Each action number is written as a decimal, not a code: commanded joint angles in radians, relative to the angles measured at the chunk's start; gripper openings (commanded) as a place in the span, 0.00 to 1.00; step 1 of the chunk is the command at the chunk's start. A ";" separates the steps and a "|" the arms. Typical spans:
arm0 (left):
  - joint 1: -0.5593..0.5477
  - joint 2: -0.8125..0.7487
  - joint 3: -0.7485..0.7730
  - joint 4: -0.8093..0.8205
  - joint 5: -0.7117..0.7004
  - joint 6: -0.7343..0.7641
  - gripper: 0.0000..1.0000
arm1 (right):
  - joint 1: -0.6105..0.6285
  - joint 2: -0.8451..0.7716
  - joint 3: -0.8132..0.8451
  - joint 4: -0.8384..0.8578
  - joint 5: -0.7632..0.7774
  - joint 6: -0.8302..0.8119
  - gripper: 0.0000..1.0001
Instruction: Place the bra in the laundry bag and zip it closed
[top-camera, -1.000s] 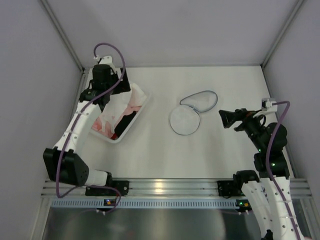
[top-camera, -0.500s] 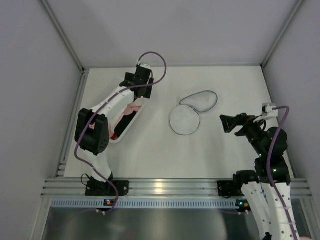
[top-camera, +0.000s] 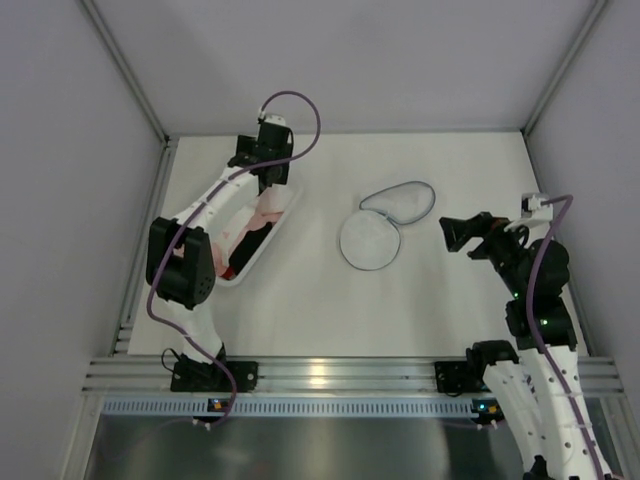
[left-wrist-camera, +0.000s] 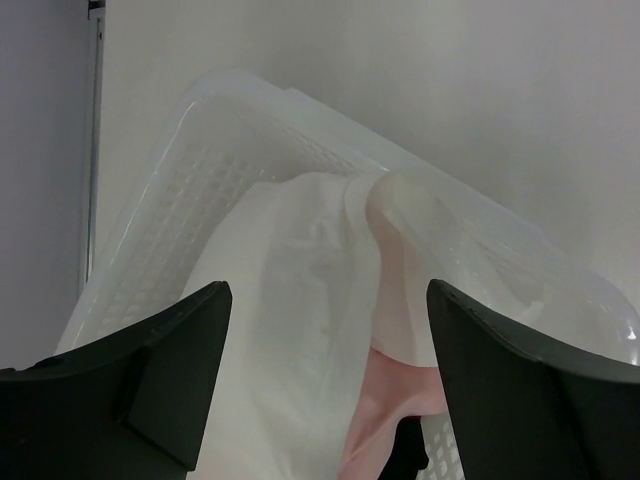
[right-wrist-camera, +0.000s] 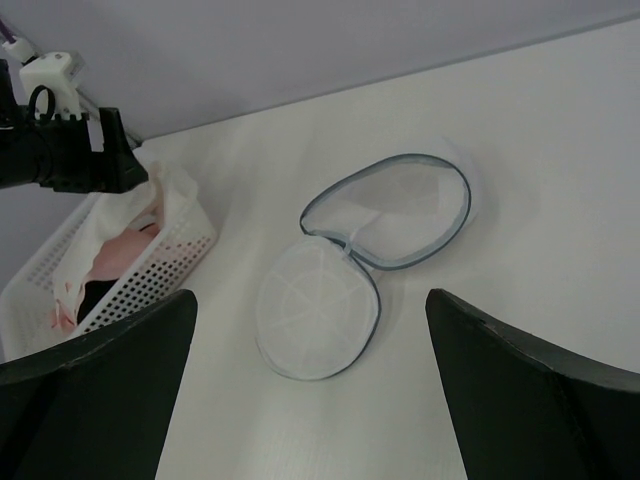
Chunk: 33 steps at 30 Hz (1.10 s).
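Observation:
The bra (left-wrist-camera: 290, 300), a soft white garment, lies in the clear plastic bin (left-wrist-camera: 215, 130) beside a pink cloth (left-wrist-camera: 400, 400). My left gripper (left-wrist-camera: 328, 300) hovers over the bin's far end (top-camera: 268, 182). Its jaws are open and straddle the bra from above with nothing gripped. The laundry bag (top-camera: 372, 240) lies unzipped mid-table, its two round mesh halves spread side by side (right-wrist-camera: 320, 300). My right gripper (top-camera: 455, 235) hangs open to the right of the bag, pointing at it, holding nothing (right-wrist-camera: 310, 300).
The bin (top-camera: 278, 232) sits at the table's left and also holds a black item (left-wrist-camera: 405, 460). Grey enclosure walls (top-camera: 80, 150) close in the left, right and back. A metal rail (top-camera: 330, 375) with the arm bases runs along the near edge.
The left arm has lowered and turned above the bin's far end, and its jaws have narrowed slightly. The right arm has barely shifted. The bag has not moved.

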 joint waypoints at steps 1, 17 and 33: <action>0.023 -0.020 0.040 0.024 -0.038 -0.023 0.85 | 0.014 0.042 0.051 0.105 0.030 -0.022 0.99; 0.069 0.137 0.098 0.115 0.038 0.003 0.74 | 0.012 0.089 0.052 0.099 0.050 -0.051 0.99; 0.071 0.019 0.025 0.155 -0.032 0.061 0.00 | 0.014 0.140 0.057 0.161 -0.019 -0.011 1.00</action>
